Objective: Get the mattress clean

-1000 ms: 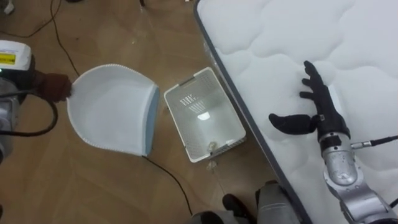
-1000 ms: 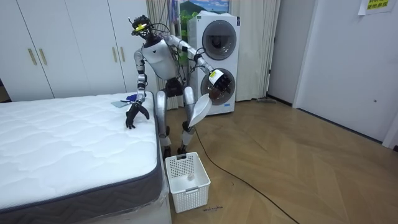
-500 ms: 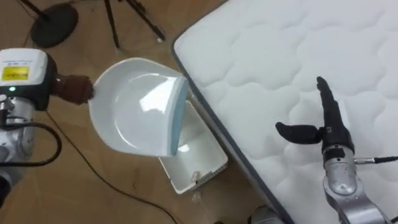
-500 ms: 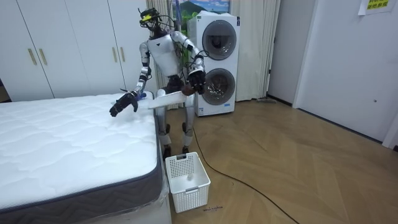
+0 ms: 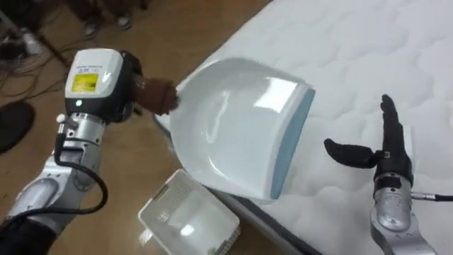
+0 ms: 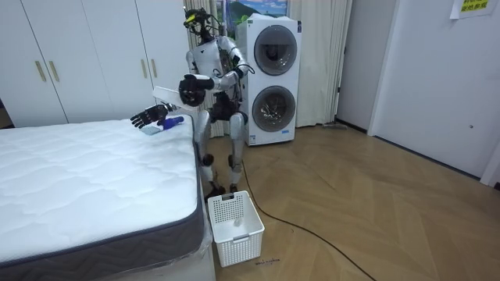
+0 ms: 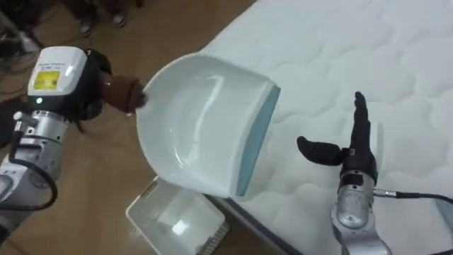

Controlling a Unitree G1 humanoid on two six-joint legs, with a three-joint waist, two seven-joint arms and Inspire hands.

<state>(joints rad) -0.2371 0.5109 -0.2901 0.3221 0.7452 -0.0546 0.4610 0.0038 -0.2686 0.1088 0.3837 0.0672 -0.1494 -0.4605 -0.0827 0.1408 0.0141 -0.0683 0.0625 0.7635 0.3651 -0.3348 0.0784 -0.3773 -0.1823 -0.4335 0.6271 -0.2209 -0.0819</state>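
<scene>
Dustpan [image 5: 233, 134] gripped in left hand [image 5: 130, 79], over mattress [image 5: 368, 42] edge

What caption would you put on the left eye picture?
The robot's left hand holds a white dustpan over the mattress edge; right hand hovers open.

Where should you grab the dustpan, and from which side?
By the brown handle at the back of the dustpan, coming from the side opposite its blue lip. The handle is the one narrow stub, while the pan itself is wide and shallow. The left hand grips it there.
</scene>
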